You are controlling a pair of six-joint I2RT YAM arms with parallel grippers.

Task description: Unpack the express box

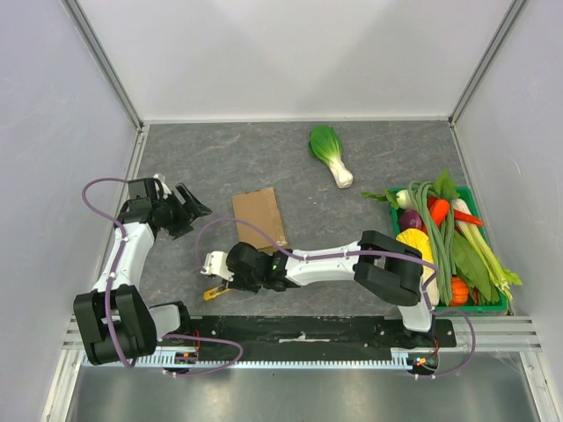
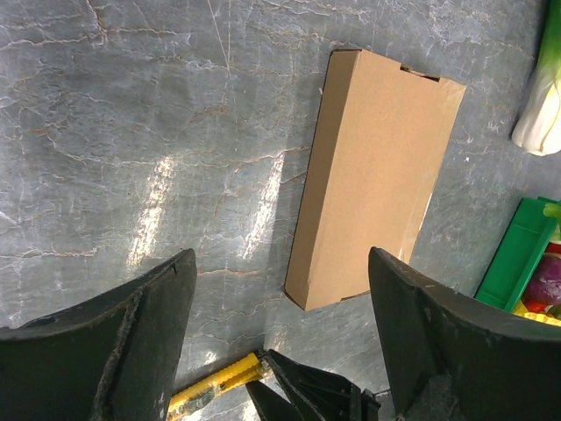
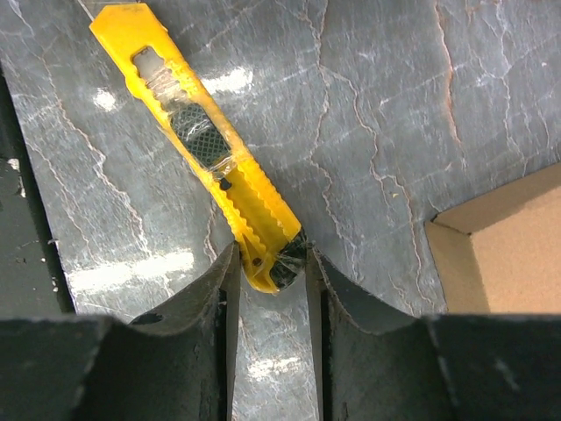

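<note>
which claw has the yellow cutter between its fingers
The right claw, clamped on the yellow cutter; the left claw stands wide open near the express box, holding nothing.

Left arm (image 1: 119,259) rises from its base along the left side, wrist bent over to the right. The left gripper (image 1: 182,207) hangs there with jaws spread wide, nothing between them. Right arm (image 1: 327,258) stretches low across to the left, elbow back by its base. The right gripper (image 3: 272,259) has both fingers pinched on the end of the knife (image 3: 210,149).
</note>
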